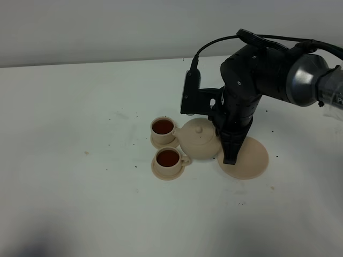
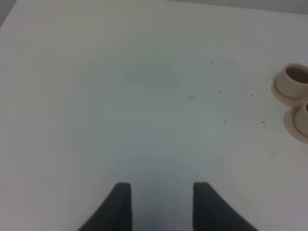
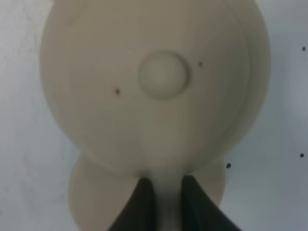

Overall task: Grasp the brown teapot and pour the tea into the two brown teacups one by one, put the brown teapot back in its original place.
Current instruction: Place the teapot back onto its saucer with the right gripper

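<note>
The brown teapot [image 1: 197, 139] [image 3: 154, 86] is upright, between the two brown teacups and the flat tan plate [image 1: 252, 160] [image 3: 91, 202]. My right gripper [image 1: 230, 155] [image 3: 165, 182] is shut on the teapot's loop handle, above the plate's left edge. Both teacups, the far one [image 1: 163, 127] [image 2: 294, 79] and the near one [image 1: 168, 158] [image 2: 303, 120], stand on their saucers with dark tea in them. The plate is bare. My left gripper [image 2: 161, 192] hangs open over bare table, well away from the cups, and is not seen in the exterior high view.
The white tabletop [image 1: 80, 176] carries small dark specks around the tea set. The right arm's bulky black body [image 1: 252, 75] and its cables hang over the back right of the set.
</note>
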